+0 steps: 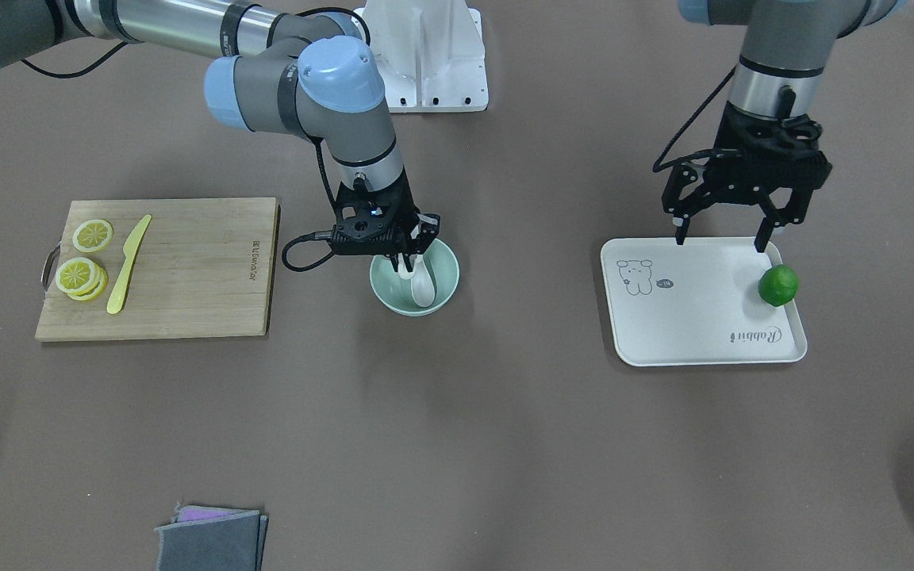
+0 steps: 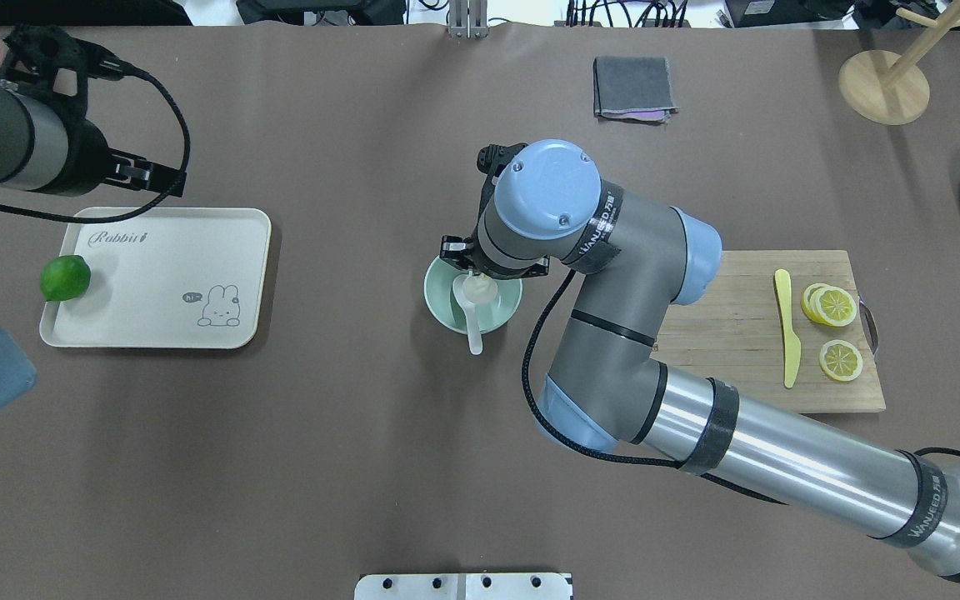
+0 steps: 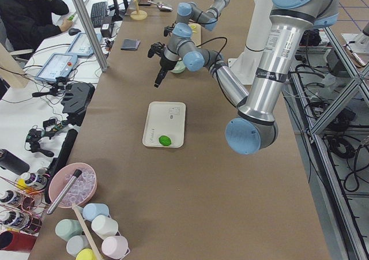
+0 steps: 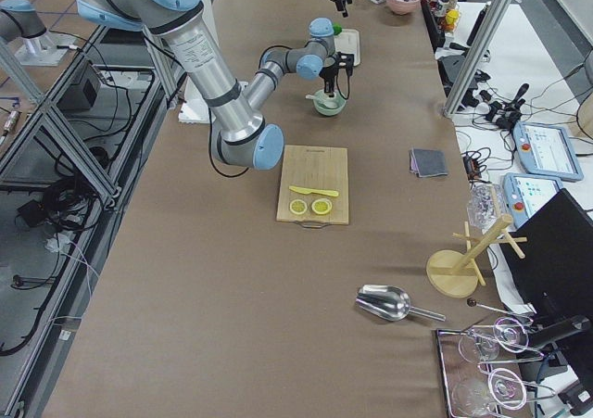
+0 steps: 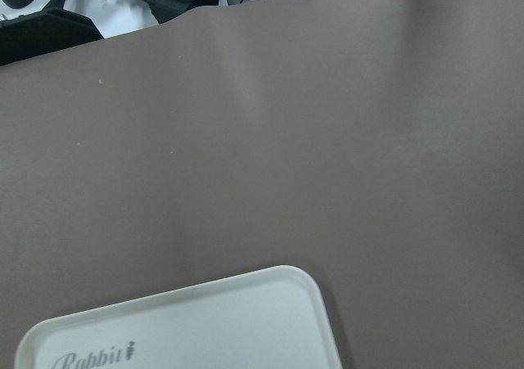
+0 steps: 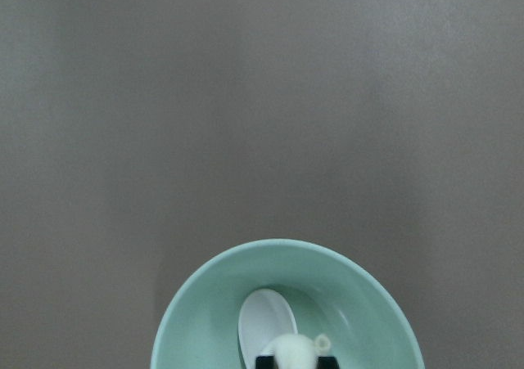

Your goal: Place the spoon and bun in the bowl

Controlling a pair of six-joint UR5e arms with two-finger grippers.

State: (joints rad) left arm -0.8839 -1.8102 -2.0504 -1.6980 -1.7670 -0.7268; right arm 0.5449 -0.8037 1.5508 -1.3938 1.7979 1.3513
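Note:
The mint-green bowl (image 1: pixel 447 279) stands mid-table. The white spoon (image 1: pixel 424 290) lies in it, scoop down, with its handle sticking out over the rim in the overhead view (image 2: pixel 475 332). My right gripper (image 1: pixel 407 265) hovers just above the bowl, shut on the small white bun (image 1: pixel 405 272). In the right wrist view the bun (image 6: pixel 293 351) sits between the black fingers, next to the spoon's scoop (image 6: pixel 266 320), above the bowl (image 6: pixel 205 295). My left gripper (image 1: pixel 720 242) is open and empty, hovering over the far edge of the white tray (image 1: pixel 703 317).
A green lime (image 1: pixel 777 285) lies on the tray's edge. A wooden cutting board (image 1: pixel 187 270) carries lemon slices (image 1: pixel 92 235) and a yellow knife (image 1: pixel 128 266). A grey cloth (image 1: pixel 211 539) lies near the operators' edge. The white robot base (image 1: pixel 425 55) stands behind the bowl.

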